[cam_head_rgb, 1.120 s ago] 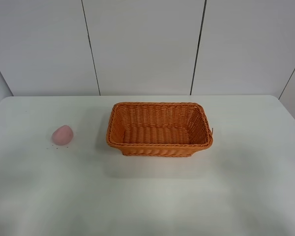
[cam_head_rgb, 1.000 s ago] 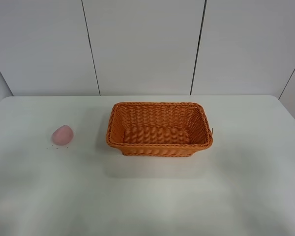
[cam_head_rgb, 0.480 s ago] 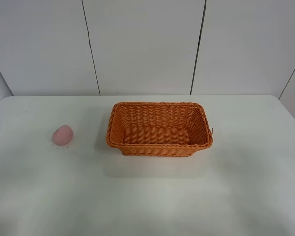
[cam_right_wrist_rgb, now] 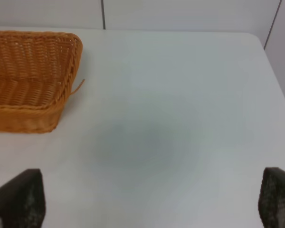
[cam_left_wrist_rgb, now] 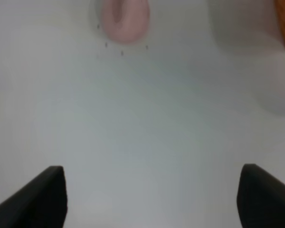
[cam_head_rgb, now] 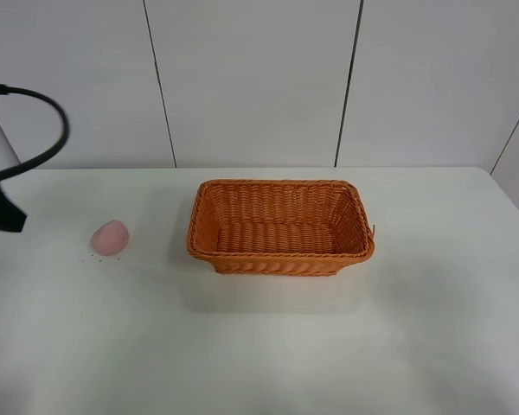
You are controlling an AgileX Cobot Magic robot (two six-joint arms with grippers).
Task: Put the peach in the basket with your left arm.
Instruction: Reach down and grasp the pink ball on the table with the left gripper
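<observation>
Seemingly wide apart and empty, left claw [cam_left_wrist_rgb: 152,192] well short of peach [cam_left_wrist_rgb: 124,19].

Pink peach [cam_head_rgb: 110,237] lies left of the orange wicker basket [cam_head_rgb: 278,260] — well apart.

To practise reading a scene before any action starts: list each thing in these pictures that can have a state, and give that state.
basket: upright on the table, empty.
peach: lying on the table to the left of the basket, not gripped.
left gripper: open, holding nothing, short of the peach.
right gripper: open, holding nothing.
</observation>
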